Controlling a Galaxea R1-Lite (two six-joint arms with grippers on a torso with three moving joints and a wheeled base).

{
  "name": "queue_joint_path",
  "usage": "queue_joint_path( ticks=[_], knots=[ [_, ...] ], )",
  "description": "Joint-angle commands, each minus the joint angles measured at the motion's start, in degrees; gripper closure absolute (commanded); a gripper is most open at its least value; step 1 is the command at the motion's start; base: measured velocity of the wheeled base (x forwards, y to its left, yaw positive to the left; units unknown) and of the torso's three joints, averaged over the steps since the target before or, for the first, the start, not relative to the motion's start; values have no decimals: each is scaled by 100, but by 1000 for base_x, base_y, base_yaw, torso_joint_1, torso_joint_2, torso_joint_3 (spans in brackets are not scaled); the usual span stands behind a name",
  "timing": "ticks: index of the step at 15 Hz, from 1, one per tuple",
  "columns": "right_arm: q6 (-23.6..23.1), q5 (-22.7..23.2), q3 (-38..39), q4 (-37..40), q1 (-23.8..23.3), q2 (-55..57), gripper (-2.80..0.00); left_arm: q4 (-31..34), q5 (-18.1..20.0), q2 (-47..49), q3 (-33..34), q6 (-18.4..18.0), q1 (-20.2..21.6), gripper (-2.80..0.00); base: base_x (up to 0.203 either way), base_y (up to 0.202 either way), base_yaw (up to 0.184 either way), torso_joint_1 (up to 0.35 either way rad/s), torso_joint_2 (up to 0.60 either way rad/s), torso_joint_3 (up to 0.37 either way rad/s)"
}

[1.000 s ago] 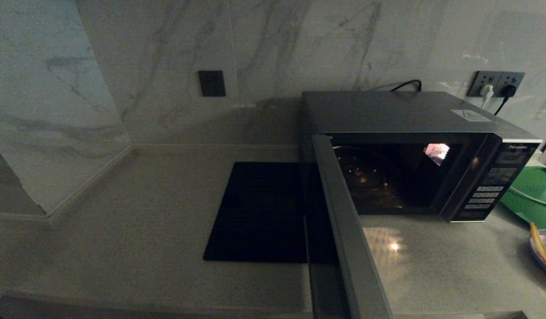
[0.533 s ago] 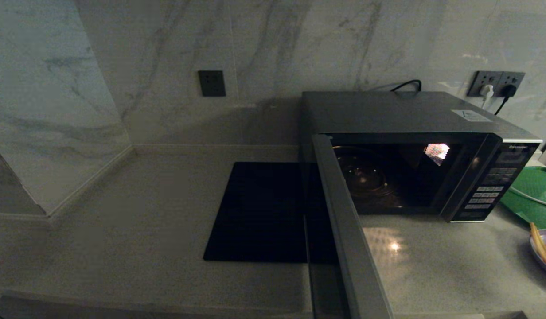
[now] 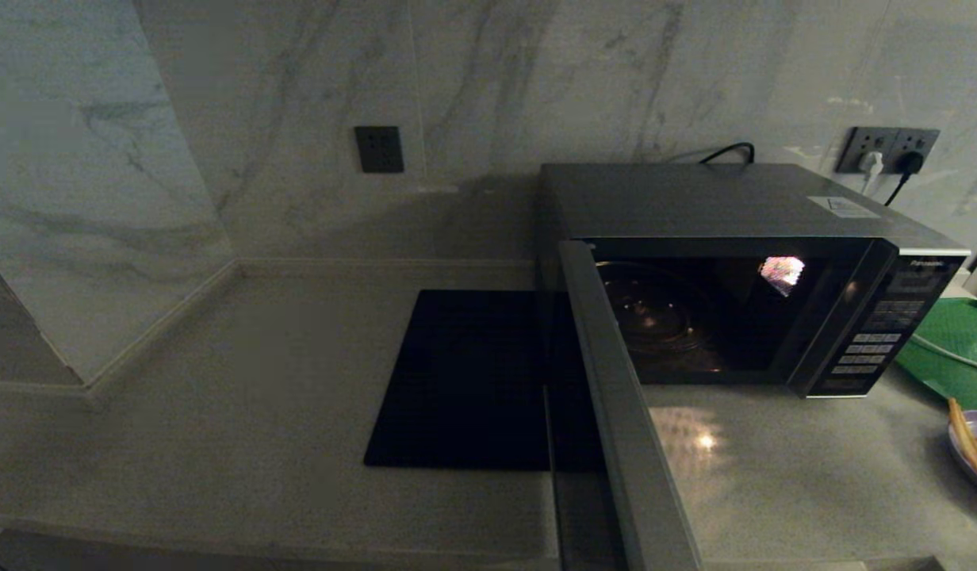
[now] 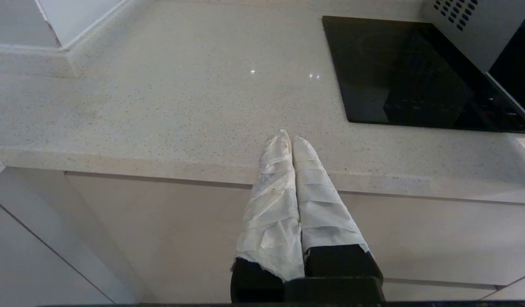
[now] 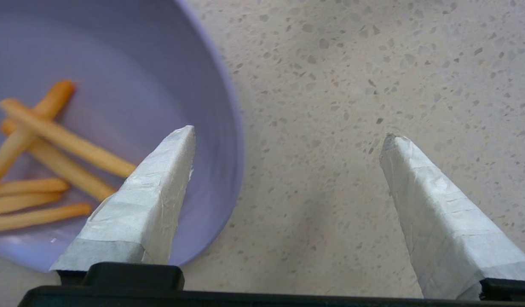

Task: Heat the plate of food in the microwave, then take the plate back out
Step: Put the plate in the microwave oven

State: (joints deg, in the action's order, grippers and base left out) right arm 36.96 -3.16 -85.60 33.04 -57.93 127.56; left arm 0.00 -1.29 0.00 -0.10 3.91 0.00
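The silver-grey microwave (image 3: 718, 206) stands at the back right of the counter with its door (image 3: 615, 412) swung wide open toward me; the lit cavity holds only the glass turntable (image 3: 655, 317). The lilac plate of food (image 3: 976, 452) with fries sits at the counter's far right edge. In the right wrist view my right gripper (image 5: 288, 140) is open just above the counter, one finger over the plate's (image 5: 117, 64) rim, the other over bare counter. My left gripper (image 4: 290, 138) is shut and empty, parked low at the counter's front edge.
A flat black square mat (image 3: 465, 381) lies left of the microwave, partly behind the open door. A green tray (image 3: 952, 349) sits right of the microwave. Wall sockets (image 3: 889, 151) with plugged cables are behind it.
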Motion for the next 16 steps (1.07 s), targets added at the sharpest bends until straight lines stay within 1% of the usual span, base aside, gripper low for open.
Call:
queue_joint_path(
  ticks=[1,6,8,16],
  knots=[
    [22,-18,-46,10,1,120,-280,0,-3,0,1,4,0,0,0,0,0,0,0,0],
    [22,-18,-115,-30,10,191,-280,0,-3,0,1,4,0,0,0,0,0,0,0,0],
    [13,-27,-72,-323,19,227,-280,0,-3,0,1,4,0,0,0,0,0,0,0,0],
    [13,-27,-159,-351,76,384,-280,0,-3,9,1,4,0,0,0,0,0,0,0,0]
  ],
)
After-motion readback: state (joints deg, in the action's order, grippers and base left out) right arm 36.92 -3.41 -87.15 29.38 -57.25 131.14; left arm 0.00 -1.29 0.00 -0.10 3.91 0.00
